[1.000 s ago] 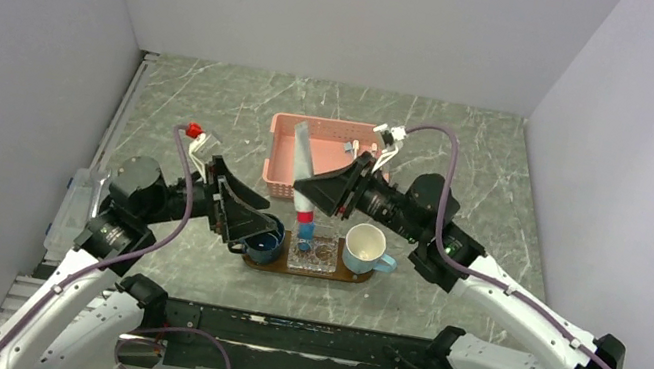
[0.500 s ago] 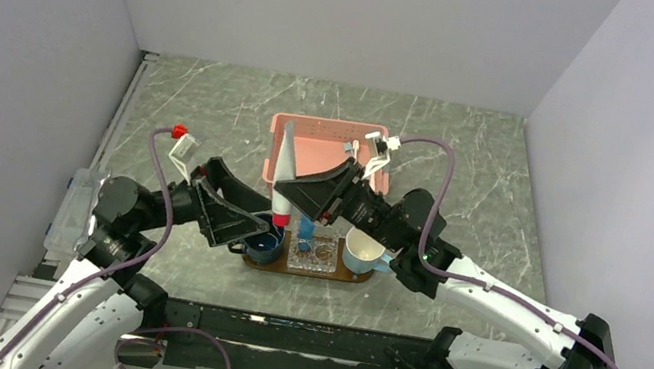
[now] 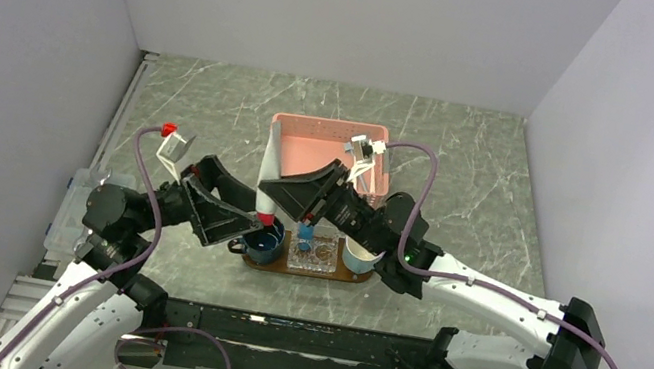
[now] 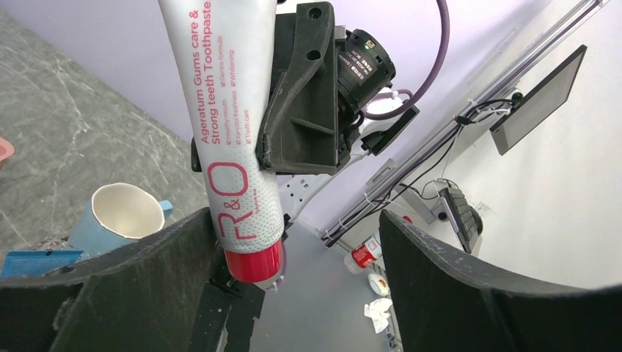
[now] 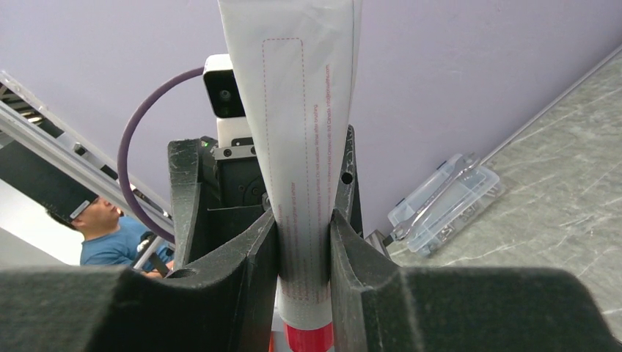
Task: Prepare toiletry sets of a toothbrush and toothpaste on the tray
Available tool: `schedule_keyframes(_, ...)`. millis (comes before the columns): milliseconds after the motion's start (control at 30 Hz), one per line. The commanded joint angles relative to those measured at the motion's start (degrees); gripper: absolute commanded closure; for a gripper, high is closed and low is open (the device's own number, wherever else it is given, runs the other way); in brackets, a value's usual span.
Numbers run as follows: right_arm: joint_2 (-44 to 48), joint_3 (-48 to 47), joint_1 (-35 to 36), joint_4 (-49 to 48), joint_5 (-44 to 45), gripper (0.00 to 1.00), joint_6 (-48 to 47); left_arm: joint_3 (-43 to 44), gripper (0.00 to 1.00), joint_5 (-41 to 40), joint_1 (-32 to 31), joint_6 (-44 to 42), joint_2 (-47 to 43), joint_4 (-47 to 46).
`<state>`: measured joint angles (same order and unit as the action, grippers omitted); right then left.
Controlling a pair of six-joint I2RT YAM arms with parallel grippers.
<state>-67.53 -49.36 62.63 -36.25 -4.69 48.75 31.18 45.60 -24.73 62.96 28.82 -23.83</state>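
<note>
Grey-green marble table (image 3: 213,114) w/ white veins, boxed in by plain pale walls (image 3: 354,7) on 3 sides. Two black-and-white robot arms reach in from the near edge & meet over the table's ctr.

Front ctr: a dark-brown oval tray (image 3: 307,274). On it, left to right: dark blue mug (image 3: 263,246), clear square dish (image 3: 318,256), pale blue mug (image 3: 357,254) w/ white inside, partly hidden under the right arm. A small blue item (image 3: 305,234) stands at the dish; too small to tell what it is. Behind the tray sits a pink basket (image 3: 328,154). A clear plastic box (image 3: 76,201) lies at the table's left edge.

The right gripper (image 3: 270,183) is clamped on a white toothpaste tube (image 3: 266,204), held upright, red cap down, above the dark blue mug. The left gripper (image 3: 249,214) stands wide, one finger either side of the cap end. The cap is close against one finger; can't tell if they touch.

Count: 1 tray, 2 mugs, 1 dish, 1 basket, 1 box, 1 toothpaste tube.
</note>
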Motion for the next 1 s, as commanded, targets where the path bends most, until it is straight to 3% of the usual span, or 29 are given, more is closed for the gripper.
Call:
schedule_keyframes(0,-0.2,-3.7,1.2,-7.8,2.8,0.7,-1.5,0.6,0.18,-0.4,-0.2,1.7,-0.3,-4.1)
schedule_keyframes(467,-1.2,-3.8,3.3,-10.5,4.5,0.7,-2.4,1.1,0.58,-0.3,-0.6,0.7,-1.4,-2.8)
schedule_keyframes(567,-0.9,-3.3,3.7,-10.4,6.3,0.69,-2.8,1.2,0.78,-0.4,-0.6,-0.4,-1.5,-1.4)
schedule_keyframes(667,-0.3,-2.8,3.9,-9.9,6.6,0.61,-3.0,1.7,1.0,-1.0,-0.5,-2.5,-1.6,1.8)
schedule_keyframes(967,3.9,-1.7,3.9,-1.7,6.8,0.35,-6.0,2.9,1.0,-0.9,-0.6,-8.9,-0.9,9.6)
